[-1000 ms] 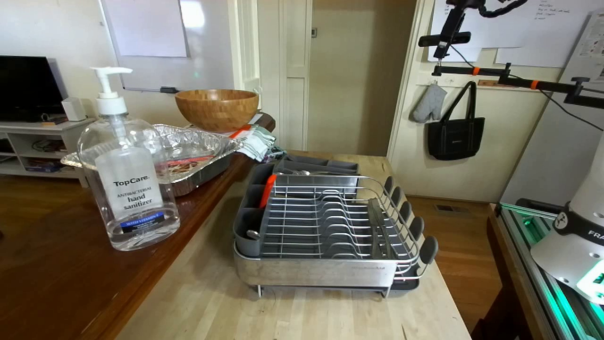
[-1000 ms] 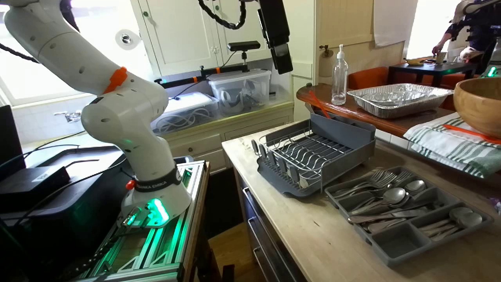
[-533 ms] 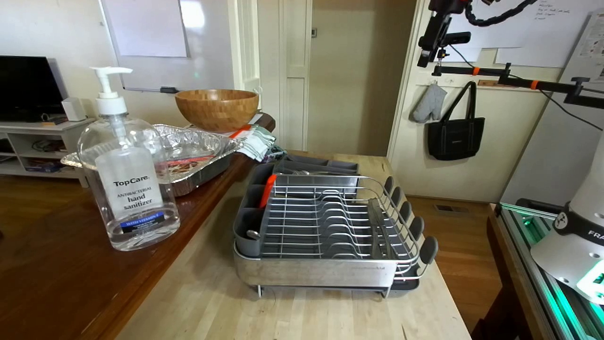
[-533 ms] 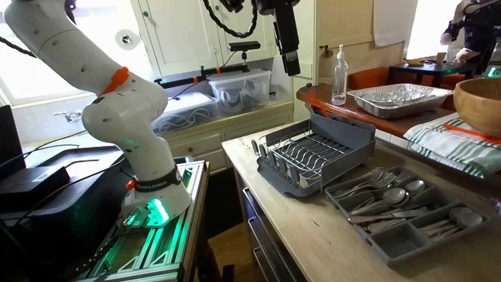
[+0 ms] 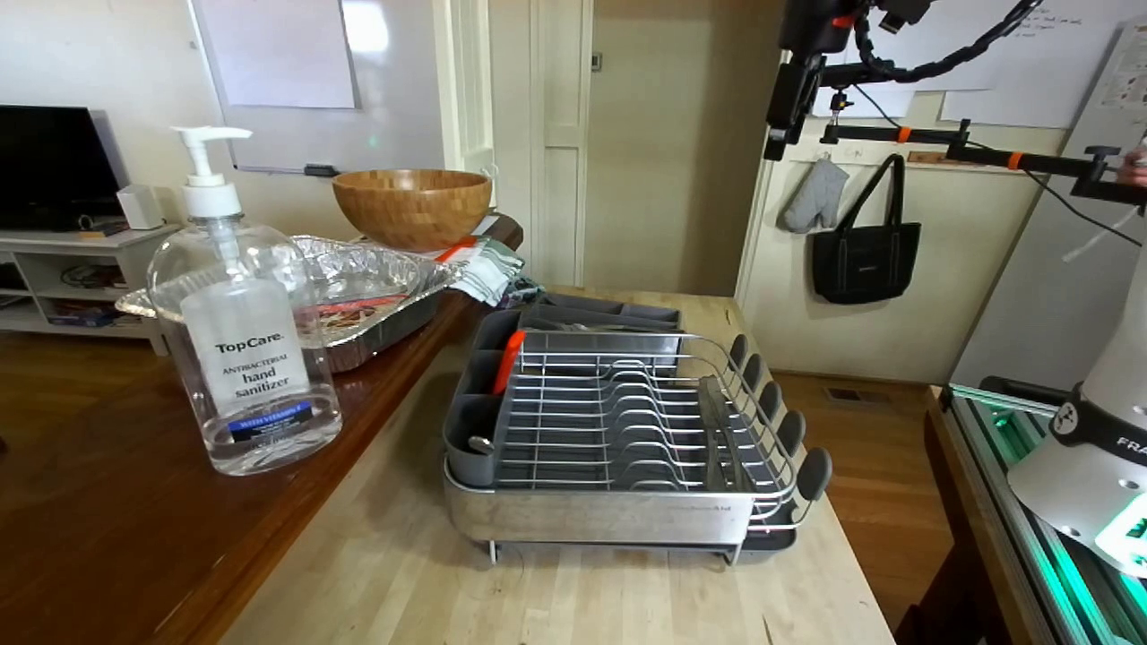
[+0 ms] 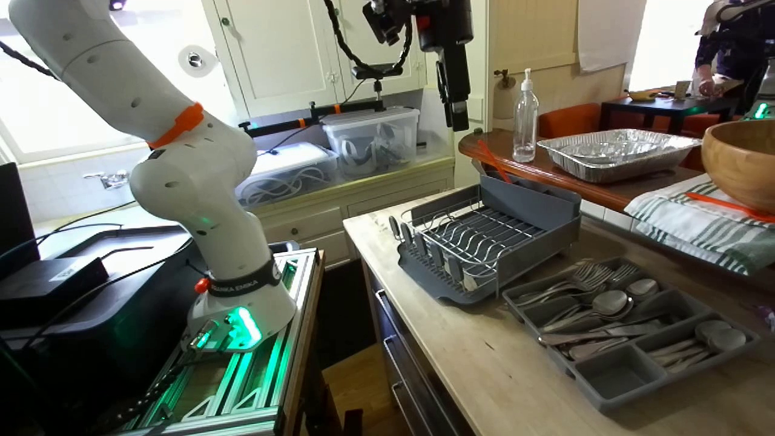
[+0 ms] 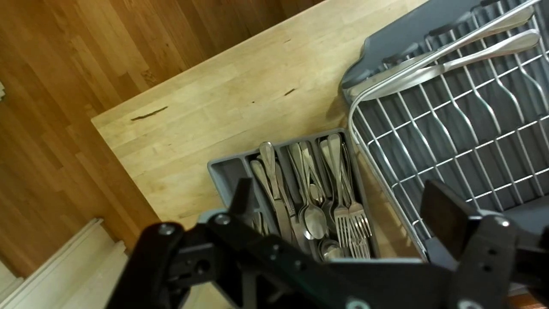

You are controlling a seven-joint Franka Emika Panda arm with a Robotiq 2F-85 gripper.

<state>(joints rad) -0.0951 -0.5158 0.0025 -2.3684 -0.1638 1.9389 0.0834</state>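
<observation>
My gripper (image 7: 343, 201) is open in the wrist view, its fingers wide apart with nothing between them. In both exterior views it hangs high above the counter, pointing down (image 6: 458, 121). Far below, between the fingers in the wrist view, lies a grey cutlery tray (image 7: 229, 171) with knives, spoons (image 7: 315, 221) and forks (image 7: 343, 223); the gripper hides its lower part. Beside the tray stands a wire dish rack (image 5: 600, 520). Two metal knives (image 5: 714, 430) lie across its wires. Its grey side caddy (image 5: 470, 421) holds a red-handled utensil (image 5: 508, 363) and a small spoon (image 5: 481, 444).
On the raised wooden ledge stand a sanitizer bottle (image 5: 255, 376), a foil pan (image 6: 617, 157), a wooden bowl (image 5: 412, 210) and a striped towel (image 6: 708, 224). A camera on a bracket (image 6: 378, 71) is behind the gripper. Someone (image 6: 732, 66) is in the far background.
My gripper has swung out over the counter and come lower, turning more upright. It stays open throughout. The rack, tray and cutlery have not moved.
</observation>
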